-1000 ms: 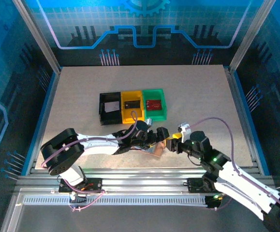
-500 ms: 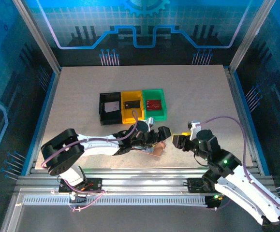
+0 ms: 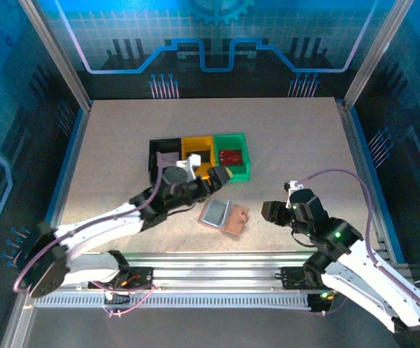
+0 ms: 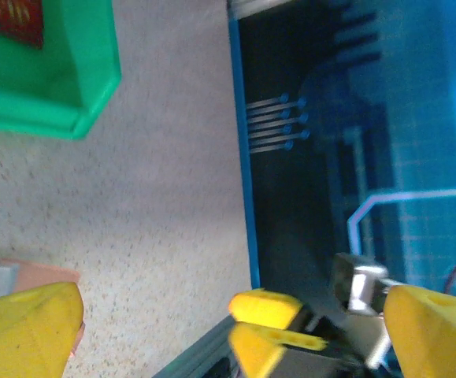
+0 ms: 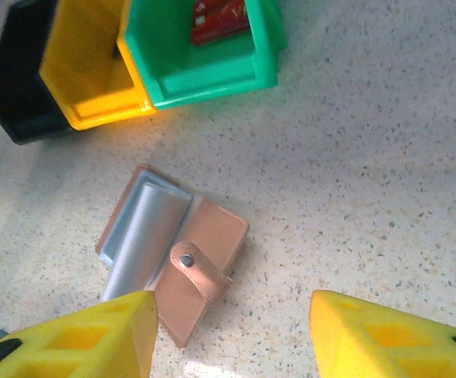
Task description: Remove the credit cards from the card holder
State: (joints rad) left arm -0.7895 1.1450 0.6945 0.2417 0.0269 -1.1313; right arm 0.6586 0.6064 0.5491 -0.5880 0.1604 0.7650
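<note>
Near the table's (image 3: 304, 145) front edge, the wallet (image 3: 224, 216) lies unfolded. Both the left gripper (image 3: 217, 176) and the right gripper (image 5: 231, 339) gape apart, empty.

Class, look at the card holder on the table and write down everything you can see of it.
The card holder is a small tan-pink, leather-like folding wallet lying opened flat on the speckled table, apart from the green tray. One half shows a pale silvery-grey inner panel; the other is plain tan, crossed by a short strap tab with a metal snap stud. Only the table touches it; what the panel holds cannot be told.
</note>
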